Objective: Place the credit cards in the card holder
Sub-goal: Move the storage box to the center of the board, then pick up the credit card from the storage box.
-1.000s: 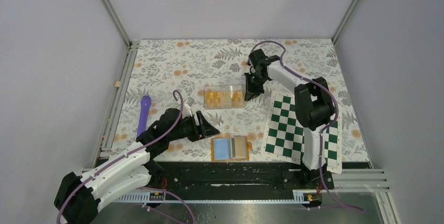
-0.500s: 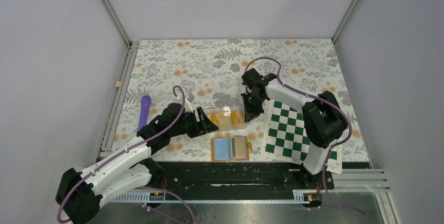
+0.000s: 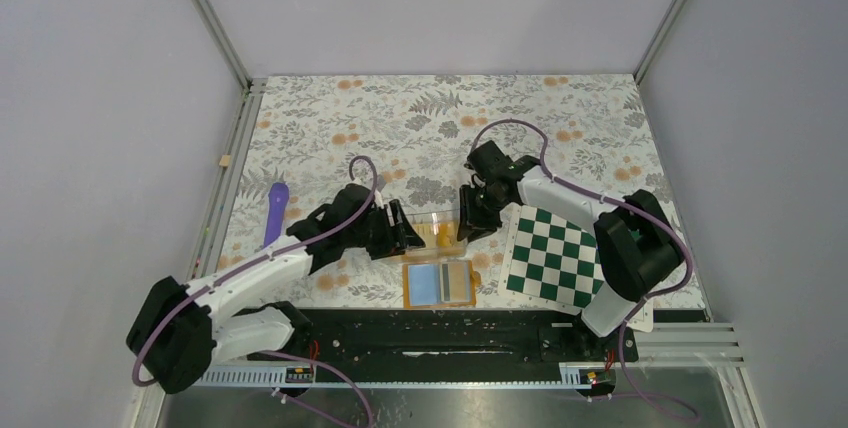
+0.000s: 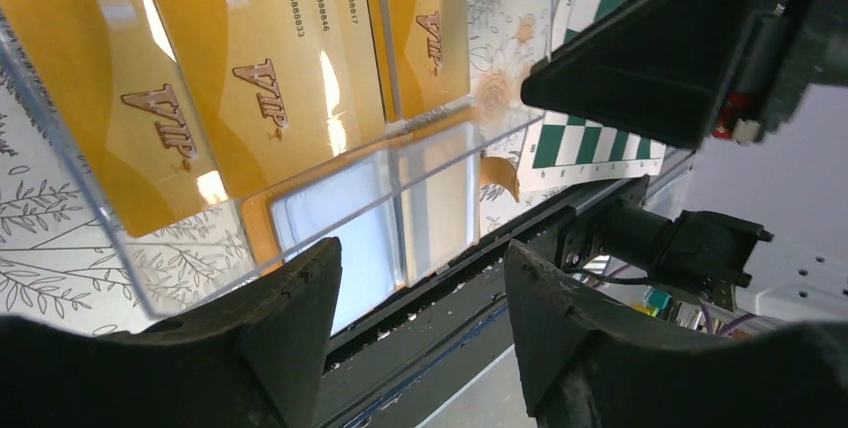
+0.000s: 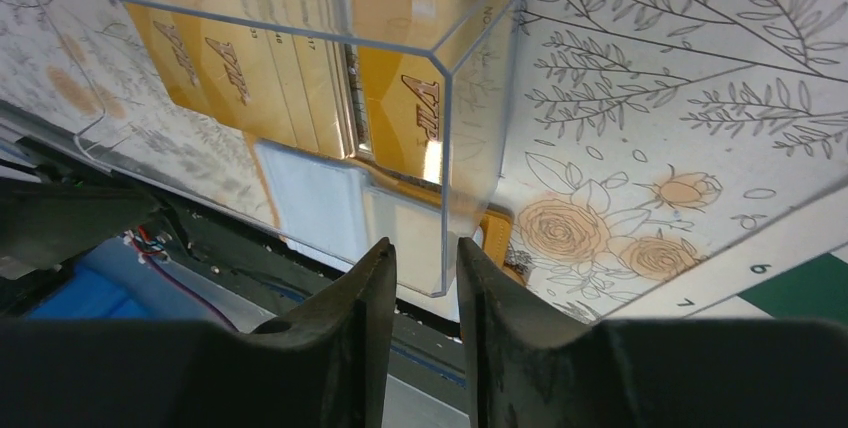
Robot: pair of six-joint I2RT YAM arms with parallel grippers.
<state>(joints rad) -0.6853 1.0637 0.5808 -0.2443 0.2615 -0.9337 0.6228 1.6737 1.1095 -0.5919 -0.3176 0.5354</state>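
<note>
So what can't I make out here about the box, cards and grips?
- Right gripper: in the right wrist view the clear plastic box has its wall between the jaws; contact is unreadable through the transparent plastic.
- Credit cards: count unclear; they overlap, and the left wrist view's top edge crops them.
- Card holder: pocket contents too small from above, blurred behind the box in the wrist views.
</note>
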